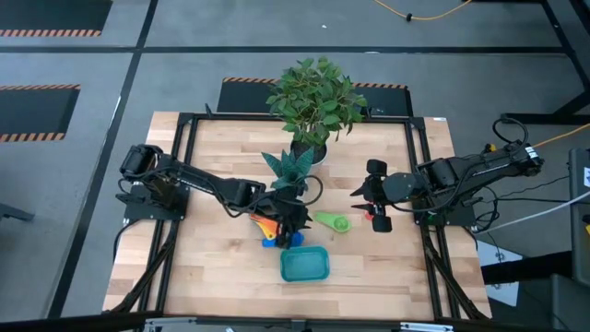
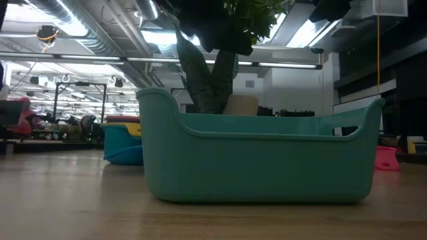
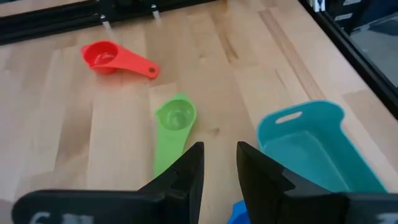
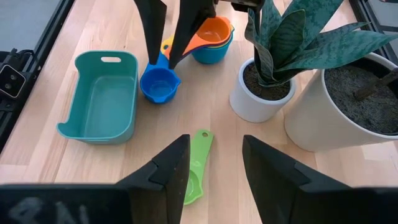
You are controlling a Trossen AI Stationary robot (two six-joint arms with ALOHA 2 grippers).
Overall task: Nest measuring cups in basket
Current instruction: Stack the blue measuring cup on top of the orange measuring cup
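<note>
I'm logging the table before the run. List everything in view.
Basket: one, teal, table front, empty.
Blue cup: one, beside basket.
Stacked cups: at least three, orange, yellow, blue, behind blue cup.
Green cup: one, mid-table.
Red cup: one, beyond green cup.
Plants: two, white pots, small, large.
Left gripper: dark, at blue cup.
Right gripper: dark, open, above green cup.

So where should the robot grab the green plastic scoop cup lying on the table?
Probably by the flat handle of the green plastic measuring cup, coming straight down from above. The handle lies flat and narrow on the wooden table, with bare wood on both sides.
</note>
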